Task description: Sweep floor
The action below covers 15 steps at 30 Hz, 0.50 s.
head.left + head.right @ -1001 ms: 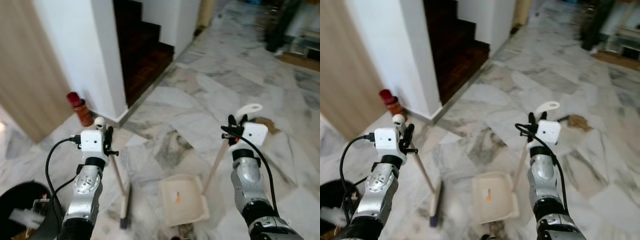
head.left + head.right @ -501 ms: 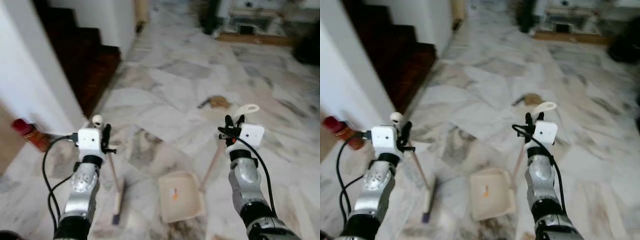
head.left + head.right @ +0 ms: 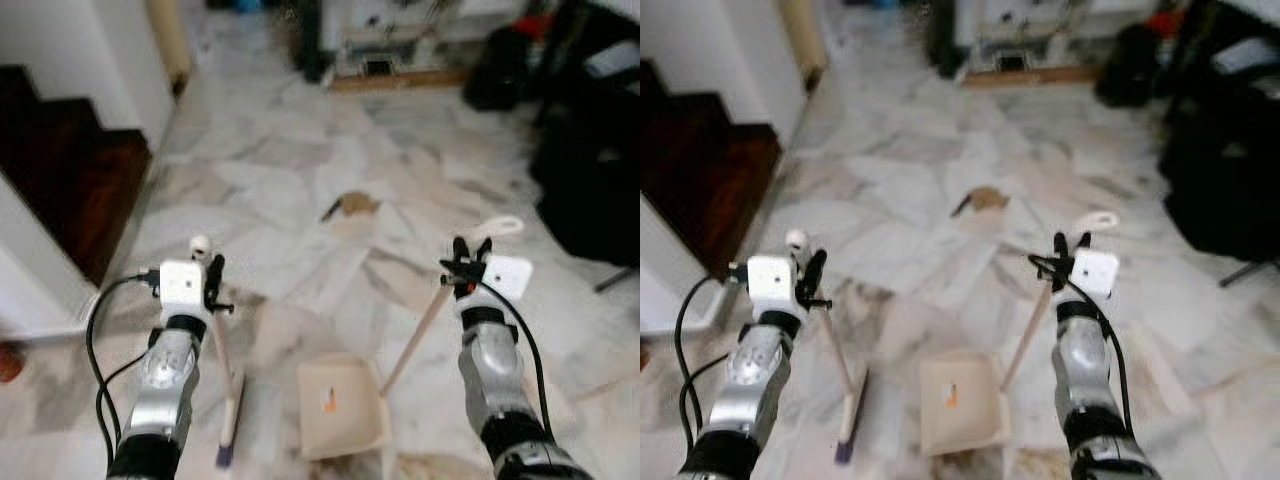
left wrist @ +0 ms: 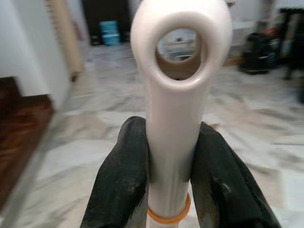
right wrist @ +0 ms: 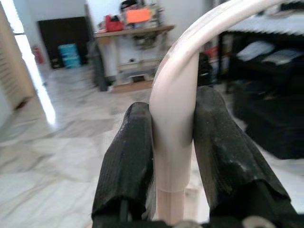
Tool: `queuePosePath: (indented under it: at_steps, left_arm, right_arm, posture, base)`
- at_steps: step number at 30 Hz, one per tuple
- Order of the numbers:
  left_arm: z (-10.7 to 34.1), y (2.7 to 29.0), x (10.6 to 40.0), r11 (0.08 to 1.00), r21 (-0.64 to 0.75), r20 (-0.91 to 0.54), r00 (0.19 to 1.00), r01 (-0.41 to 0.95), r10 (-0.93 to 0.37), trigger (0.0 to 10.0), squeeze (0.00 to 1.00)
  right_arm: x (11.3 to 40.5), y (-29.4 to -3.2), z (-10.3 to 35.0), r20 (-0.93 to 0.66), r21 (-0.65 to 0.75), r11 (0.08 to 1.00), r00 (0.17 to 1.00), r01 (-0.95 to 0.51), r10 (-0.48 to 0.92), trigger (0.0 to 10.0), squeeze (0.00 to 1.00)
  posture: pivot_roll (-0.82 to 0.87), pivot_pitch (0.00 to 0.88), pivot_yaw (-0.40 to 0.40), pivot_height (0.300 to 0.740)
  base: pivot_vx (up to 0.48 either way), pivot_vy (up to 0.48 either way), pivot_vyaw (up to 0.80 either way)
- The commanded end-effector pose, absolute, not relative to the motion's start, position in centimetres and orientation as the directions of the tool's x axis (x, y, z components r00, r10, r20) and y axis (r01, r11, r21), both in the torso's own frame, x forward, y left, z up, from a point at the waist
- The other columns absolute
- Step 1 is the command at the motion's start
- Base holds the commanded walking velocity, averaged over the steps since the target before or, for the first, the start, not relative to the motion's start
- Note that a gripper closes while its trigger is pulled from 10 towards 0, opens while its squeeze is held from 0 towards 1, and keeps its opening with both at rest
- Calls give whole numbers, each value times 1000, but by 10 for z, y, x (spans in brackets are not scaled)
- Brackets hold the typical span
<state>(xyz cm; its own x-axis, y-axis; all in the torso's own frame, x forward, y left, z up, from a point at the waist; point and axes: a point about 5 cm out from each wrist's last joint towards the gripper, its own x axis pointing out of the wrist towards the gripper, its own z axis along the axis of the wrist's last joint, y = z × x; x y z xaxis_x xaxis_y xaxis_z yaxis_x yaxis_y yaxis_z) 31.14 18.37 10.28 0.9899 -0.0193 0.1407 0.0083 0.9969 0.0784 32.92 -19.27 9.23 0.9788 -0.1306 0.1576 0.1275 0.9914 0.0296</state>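
My left gripper [image 3: 212,272] is shut on the cream handle of a broom [image 3: 222,360], whose head [image 3: 229,437] rests on the marble floor. In the left wrist view the handle's ring-shaped end [image 4: 180,47] sticks out above the black fingers [image 4: 121,180]. My right gripper [image 3: 466,256] is shut on the slanted handle of a cream dustpan [image 3: 337,407] that sits on the floor between my arms, with a small orange scrap in it. The right wrist view has the curved handle [image 5: 173,118] pinched between the fingers [image 5: 126,166]. A brown patch of litter [image 3: 355,205] lies on the floor ahead.
Dark wooden stairs [image 3: 60,165] and a white wall [image 3: 30,290] are at the left. Black furniture [image 3: 590,170] stands at the right, a low shelf [image 3: 390,55] at the back. A red object [image 3: 8,362] is at the left edge.
The whole view has swung to the right: the stairs have slid left, the black bin has left the picture, and black furniture has come in. Both grippers keep their hold.
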Motion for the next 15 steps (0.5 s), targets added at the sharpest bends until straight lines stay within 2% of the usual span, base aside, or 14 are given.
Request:
queuePosePath:
  at_steps: [1,3,8,15]
  left_arm:
    - [114,184,316,998,70,198,980,0,-14,10000,0]
    - [114,184,316,998,68,199,980,-1,-12,10000,0]
    - [114,185,317,998,67,198,980,-6,-8,10000,0]
    - [110,182,321,998,-62,169,986,-8,18,10000,0]
  right_arm:
    - [334,-193,106,214,26,992,968,127,-130,10000,0]
    - [334,-195,106,219,29,990,966,137,-140,10000,0]
    - [333,-195,105,212,14,991,968,134,-134,10000,0]
    - [334,-191,105,206,43,990,969,131,-137,10000,0]
  posture:
    - [14,0,32,740]
    - [12,0,32,740]
    - [10,0,33,740]
    - [2,0,29,740]
  base:
    - [0,0,-800]
    - [0,0,-625]
    - [0,0,0]
    - [0,0,0]
